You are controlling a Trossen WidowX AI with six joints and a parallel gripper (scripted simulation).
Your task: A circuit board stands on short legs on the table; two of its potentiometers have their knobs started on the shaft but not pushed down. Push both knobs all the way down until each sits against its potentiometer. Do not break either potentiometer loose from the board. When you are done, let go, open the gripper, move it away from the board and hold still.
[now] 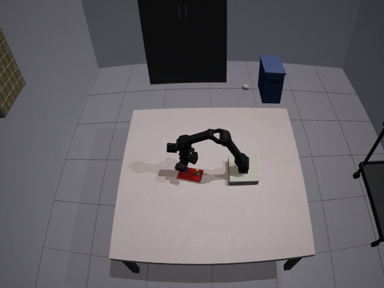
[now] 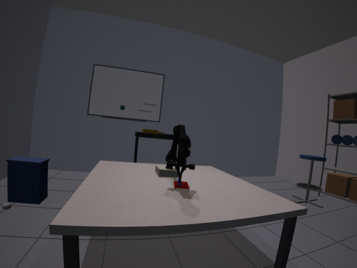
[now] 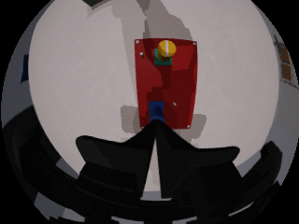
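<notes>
Worktop [image 1: 210,223] [image 2: 173,207] [image 3: 93,84]: broad, pale; ample margin toward the bottom of the top view.
Circuit board [image 1: 189,174] [image 2: 181,186] [image 3: 182,84]: red, at centre, left of the arm's mount.
End effector [image 1: 186,167] [image 2: 179,177] [image 3: 156,122]: narrow, fingers together, holding nothing, over the blue potentiometer [image 3: 156,106]; contact unclear. Off-axis pressure could break it loose.
Yellow knob [image 1: 197,170] [image 3: 166,49]: upper centre of wrist view, apparently seated; a low sideways traverse might strike it.

Whiteboard [image 2: 125,92] up on the far wall, blue bin [image 2: 27,180] off left, blue-topped stool [image 2: 312,157] over right.
</notes>
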